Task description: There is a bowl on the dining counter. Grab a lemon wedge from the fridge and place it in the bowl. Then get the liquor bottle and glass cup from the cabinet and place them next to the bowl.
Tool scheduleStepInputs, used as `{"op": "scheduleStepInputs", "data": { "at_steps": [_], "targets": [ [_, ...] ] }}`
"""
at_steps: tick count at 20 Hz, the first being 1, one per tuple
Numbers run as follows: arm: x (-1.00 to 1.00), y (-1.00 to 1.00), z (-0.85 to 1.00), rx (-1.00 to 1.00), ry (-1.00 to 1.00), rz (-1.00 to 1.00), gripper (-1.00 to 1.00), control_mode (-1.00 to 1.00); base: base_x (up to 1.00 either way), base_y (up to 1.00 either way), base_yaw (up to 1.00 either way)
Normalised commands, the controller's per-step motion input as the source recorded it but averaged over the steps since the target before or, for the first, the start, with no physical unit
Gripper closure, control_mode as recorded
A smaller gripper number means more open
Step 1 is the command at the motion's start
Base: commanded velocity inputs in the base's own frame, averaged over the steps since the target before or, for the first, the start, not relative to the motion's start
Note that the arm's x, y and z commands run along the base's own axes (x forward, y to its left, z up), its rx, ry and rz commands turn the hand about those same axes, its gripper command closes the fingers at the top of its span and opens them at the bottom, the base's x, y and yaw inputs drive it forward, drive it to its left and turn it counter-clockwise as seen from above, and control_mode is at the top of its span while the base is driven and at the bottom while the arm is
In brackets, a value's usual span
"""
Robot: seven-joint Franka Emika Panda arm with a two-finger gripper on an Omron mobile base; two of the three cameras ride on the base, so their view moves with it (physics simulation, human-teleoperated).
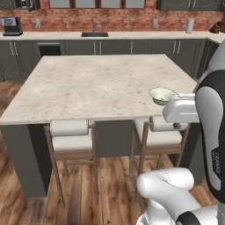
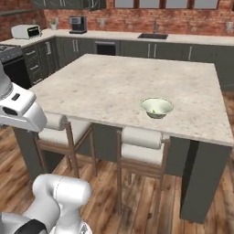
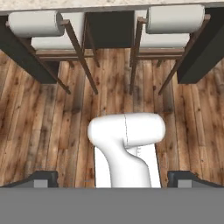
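Beige speckled stone on the island top (image 1: 101, 83), dark grey on its base. Pale cream-green, glossy with a dark rim and small green markings, on the bowl (image 2: 157, 108). Cream padding and brown wood on the stools (image 1: 70, 136). Warm brown streaked planks across the floor (image 3: 48, 127). Red brick on the far wall (image 1: 114, 19), dark grey on the cabinets (image 1: 110, 47) below it.

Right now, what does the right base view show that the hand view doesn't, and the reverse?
Right base view alone: the dining counter top, the bowl on it near the front edge, and the wall counter with sink and coffee machine. Hand view alone: the white arm link seen from straight above against the wooden floor. Both: the two padded stools under the counter's edge.
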Motion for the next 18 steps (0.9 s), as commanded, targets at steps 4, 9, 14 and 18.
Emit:
{"op": "scheduleStepInputs", "data": {
  "at_steps": [4,9,14,18],
  "targets": [
    [0.00,0.00,0.00,0.00,0.00,0.00,-1.00,1.00,-0.61,1.00,0.04],
    [0.00,0.00,0.00,0.00,0.00,0.00,-1.00,1.00,-0.27,1.00,0.00],
    [0.00,0.00,0.00,0.00,0.00,0.00,-1.00,1.00,0.01,1.00,0.00],
    [0.00,0.00,0.00,0.00,0.00,0.00,-1.00,1.00,0.19,1.00,-0.01]
  ]
}}
